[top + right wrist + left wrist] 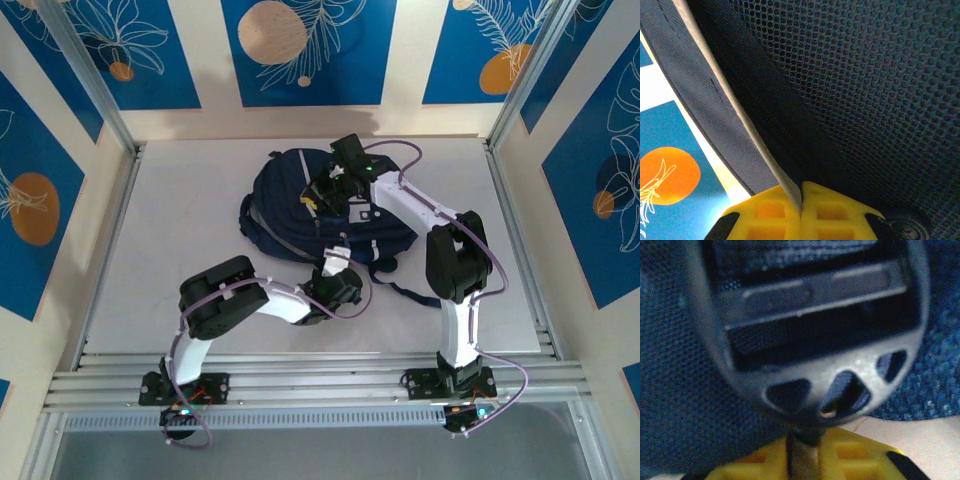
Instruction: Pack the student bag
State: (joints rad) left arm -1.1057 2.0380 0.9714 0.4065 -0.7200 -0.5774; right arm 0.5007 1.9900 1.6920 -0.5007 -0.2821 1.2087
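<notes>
Yellow right tool (801,196), honeycomb-mesh student bag (865,100)

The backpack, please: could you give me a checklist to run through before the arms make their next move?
1. The right gripper pinches the backpack's pale trim: ok.
2. The left gripper is closed on the dark strap below the grey buckle: ok.
3. The backpack lies fully on the table: ok.
4. The opening is wide enough for packing: cannot tell.
</notes>
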